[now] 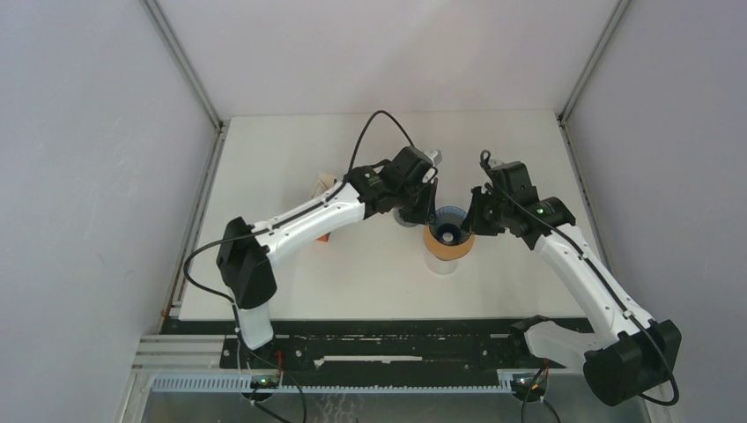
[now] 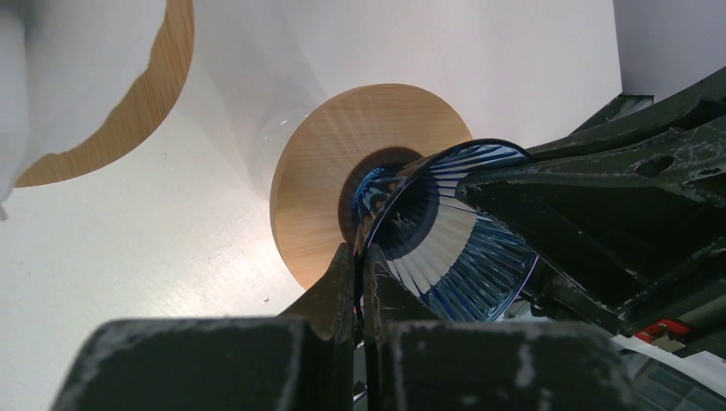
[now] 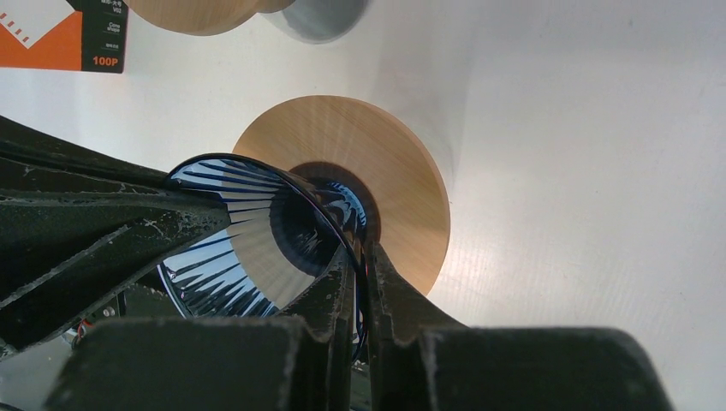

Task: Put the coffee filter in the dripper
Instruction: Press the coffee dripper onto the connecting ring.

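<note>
Both arms meet over the middle of the bench (image 1: 352, 282), at the dripper (image 1: 449, 231), a blue ribbed glass cone with a wooden collar (image 2: 342, 154). From above, its mouth opens upward and its axis looks roughly upright. The left end effector (image 2: 358, 257) is narrowed onto the cone's thin rim, which passes between its fingers. The right end effector (image 3: 364, 253) pinches the rim on the opposite side in the same way. Each shows as a dark bulk in the other's wrist view.

The ribs inside the cone look bare, with no paper in it, so the filter is judged not yet placed. No loose filter can be made out for certain. A blurred white form (image 2: 51, 68) sits against a second wooden disc (image 2: 163, 94) at the upper left of the left wrist view, and whether it is filter paper cannot be told. An orange filter pack (image 3: 60, 34) lies to the left of the dripper, partly under the left arm. Any filter supply therefore seems to lie leftward, nearer the left arm, which would have to let go of the rim to fetch one while the right steadies the cone.
</note>
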`<control>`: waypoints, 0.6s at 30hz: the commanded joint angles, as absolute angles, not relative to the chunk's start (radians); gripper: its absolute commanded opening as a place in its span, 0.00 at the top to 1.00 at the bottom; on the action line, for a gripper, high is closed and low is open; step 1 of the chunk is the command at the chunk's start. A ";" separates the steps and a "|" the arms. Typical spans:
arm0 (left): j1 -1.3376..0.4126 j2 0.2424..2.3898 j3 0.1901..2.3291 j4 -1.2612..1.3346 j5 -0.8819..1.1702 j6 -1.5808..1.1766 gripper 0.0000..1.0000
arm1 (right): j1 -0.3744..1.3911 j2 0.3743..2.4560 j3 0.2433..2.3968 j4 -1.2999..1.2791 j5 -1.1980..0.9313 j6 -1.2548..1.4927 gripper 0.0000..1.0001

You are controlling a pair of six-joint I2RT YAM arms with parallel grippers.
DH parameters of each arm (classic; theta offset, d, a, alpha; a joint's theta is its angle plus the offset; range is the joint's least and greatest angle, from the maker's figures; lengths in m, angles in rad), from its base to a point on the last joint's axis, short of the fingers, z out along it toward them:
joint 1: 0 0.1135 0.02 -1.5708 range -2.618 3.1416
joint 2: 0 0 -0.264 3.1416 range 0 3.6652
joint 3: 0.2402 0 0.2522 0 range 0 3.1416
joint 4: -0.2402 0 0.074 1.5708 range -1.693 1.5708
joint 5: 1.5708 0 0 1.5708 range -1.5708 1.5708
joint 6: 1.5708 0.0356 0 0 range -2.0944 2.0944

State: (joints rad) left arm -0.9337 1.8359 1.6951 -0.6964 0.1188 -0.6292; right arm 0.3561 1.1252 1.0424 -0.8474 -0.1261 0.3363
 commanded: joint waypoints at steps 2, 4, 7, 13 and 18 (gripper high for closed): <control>-0.973 1.894 1.628 -0.831 0.038 -0.556 1.00 | 0.374 1.155 0.959 -0.881 -0.090 0.319 1.00; -0.975 1.893 1.629 -0.832 0.032 -0.553 1.00 | 0.376 1.157 0.953 -0.881 -0.091 0.322 1.00; -0.975 1.899 1.621 -0.839 0.032 -0.553 1.00 | 0.378 1.159 0.951 -0.880 -0.095 0.324 1.00; -0.975 1.887 1.582 -0.831 0.004 -0.560 1.00 | 0.406 1.144 0.951 -0.866 -0.101 0.337 1.00; -0.969 1.867 1.562 -0.836 -0.030 -0.556 1.00 | 0.447 1.146 0.951 -0.857 -0.098 0.353 1.00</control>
State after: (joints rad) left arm -0.9524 1.8061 1.6485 -0.6601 0.0486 -0.6296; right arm 0.3893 1.1042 1.0096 -0.8017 -0.0898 0.3557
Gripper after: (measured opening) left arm 0.022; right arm 0.116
